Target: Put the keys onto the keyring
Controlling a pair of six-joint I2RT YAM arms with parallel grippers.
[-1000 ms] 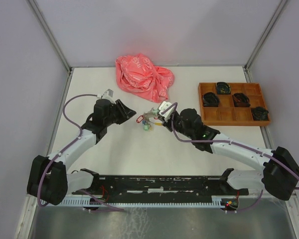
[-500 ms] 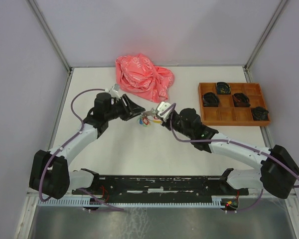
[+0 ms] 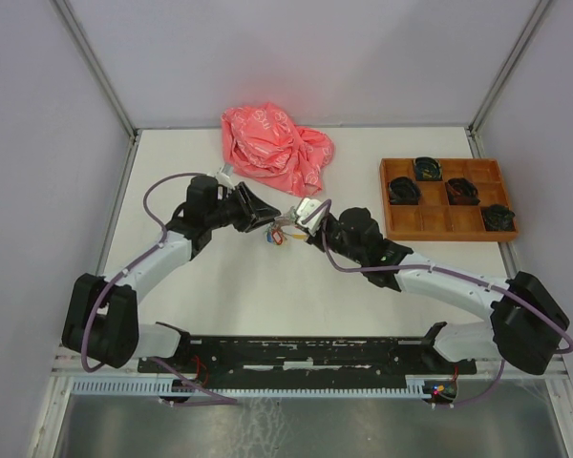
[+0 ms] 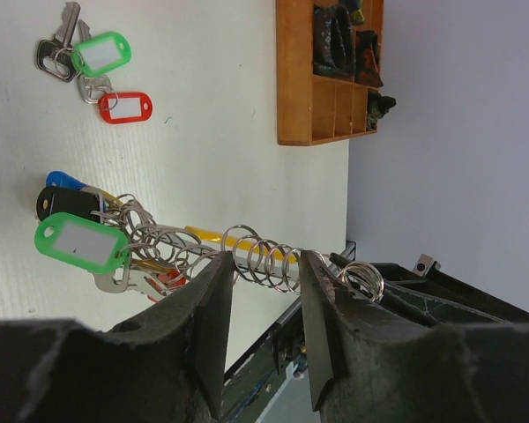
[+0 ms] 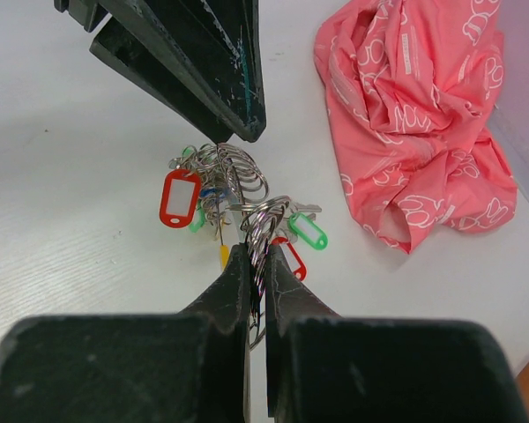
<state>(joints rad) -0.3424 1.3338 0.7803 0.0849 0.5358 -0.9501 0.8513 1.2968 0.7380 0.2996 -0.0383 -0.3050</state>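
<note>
Two tagged keys (image 4: 97, 62), left wrist view

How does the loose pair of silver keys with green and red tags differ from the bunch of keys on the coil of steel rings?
The loose pair lies flat on the table, untouched; the bunch is strung on rings pinched by the right gripper. The pair has two tags; the bunch shows blue and yellow too. Both carry a green tag.

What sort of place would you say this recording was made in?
Most likely a robotics lab test cell: two robot arms bolted to a rail at the edge of a white table, plain panels walling it in, and staged props, a wooden tray and a pink cloth.
</note>
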